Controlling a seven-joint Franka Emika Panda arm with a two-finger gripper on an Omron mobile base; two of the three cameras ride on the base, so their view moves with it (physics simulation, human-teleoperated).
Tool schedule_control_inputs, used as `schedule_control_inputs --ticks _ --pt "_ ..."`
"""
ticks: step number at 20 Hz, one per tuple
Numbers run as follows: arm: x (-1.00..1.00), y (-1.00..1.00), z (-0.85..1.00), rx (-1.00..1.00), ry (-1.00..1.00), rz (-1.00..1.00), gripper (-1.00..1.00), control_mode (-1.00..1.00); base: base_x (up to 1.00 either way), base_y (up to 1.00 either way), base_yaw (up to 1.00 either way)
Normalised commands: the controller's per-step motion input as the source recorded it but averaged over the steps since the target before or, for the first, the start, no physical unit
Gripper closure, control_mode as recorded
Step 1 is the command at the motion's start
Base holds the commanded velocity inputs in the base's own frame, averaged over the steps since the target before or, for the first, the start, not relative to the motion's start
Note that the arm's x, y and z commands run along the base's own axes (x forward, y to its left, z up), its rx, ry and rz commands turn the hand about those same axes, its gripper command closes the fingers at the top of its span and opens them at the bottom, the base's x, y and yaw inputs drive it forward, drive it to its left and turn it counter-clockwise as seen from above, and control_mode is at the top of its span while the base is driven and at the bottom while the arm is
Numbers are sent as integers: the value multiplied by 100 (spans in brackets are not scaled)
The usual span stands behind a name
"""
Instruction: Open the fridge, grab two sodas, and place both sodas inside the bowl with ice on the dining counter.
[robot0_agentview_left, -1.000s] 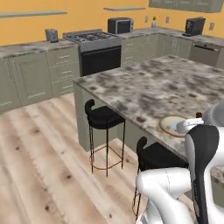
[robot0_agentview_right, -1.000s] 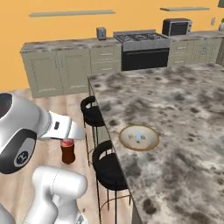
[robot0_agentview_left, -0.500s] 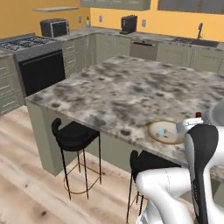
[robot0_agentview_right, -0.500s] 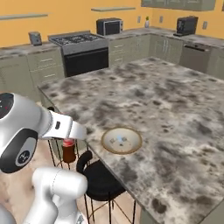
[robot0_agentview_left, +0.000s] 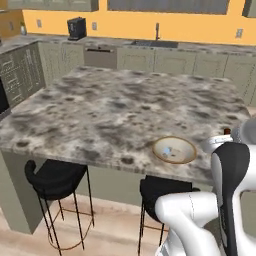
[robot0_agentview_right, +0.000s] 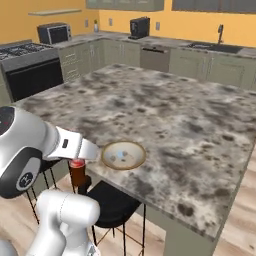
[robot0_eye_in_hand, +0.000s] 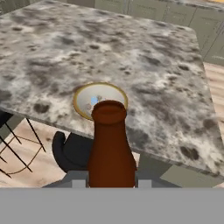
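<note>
soda (robot0_eye_in_hand: 111, 144) in fingers (robot0_eye_in_hand: 78, 183), near bowl (robot0_eye_in_hand: 84, 94)

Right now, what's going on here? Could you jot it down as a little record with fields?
place: simulated kitchen, at the dining counter
robot hand: gripper shut on a soda
soda: brown bottle, red band, upright, off the counter's near edge beside the bowl
bowl: tan rim, ice cubes inside, no bottle in it, near the counter's edge
under the counter: black stools
left to do: set this soda in the bowl, then bring the second soda
</note>
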Motion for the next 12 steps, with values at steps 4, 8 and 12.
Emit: schedule_control_inputs --ticks 4,8,12 --pt "0 0 0 0 0 0 100 100 88 16 -50" --pt "0 0 0 0 0 0 100 100 98 13 -44" --pt "0 0 0 0 0 0 100 100 100 5 -36"
